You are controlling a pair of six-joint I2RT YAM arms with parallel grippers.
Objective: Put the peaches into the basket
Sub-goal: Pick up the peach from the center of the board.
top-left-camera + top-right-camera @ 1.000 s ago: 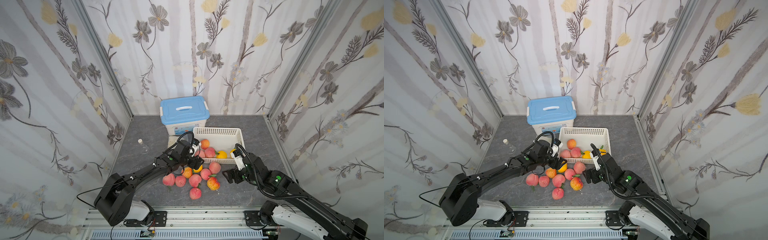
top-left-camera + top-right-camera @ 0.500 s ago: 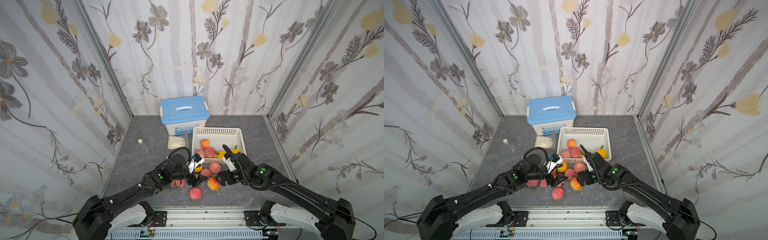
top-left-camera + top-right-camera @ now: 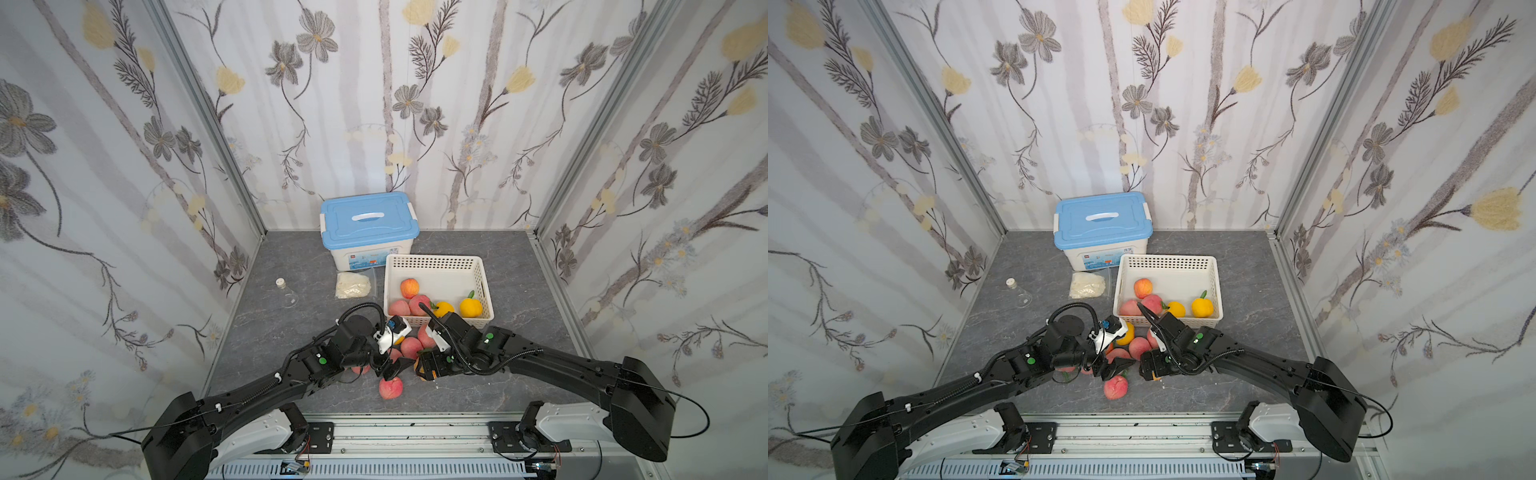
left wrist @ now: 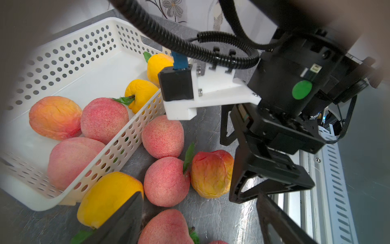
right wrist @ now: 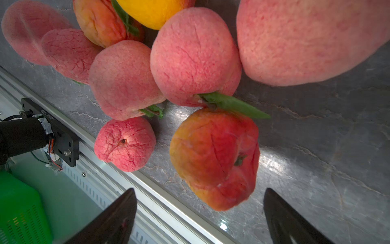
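Grab step going on: left fingers (image 4: 124, 219) and right fingers (image 5: 114, 217) are both hanging open, empty, over the loose peaches (image 3: 409, 347) between the basket (image 3: 436, 262) and the desk's front edge; right ones are framing an orange-red peach (image 5: 215, 158); I'd guess lowering and closing is coming next.
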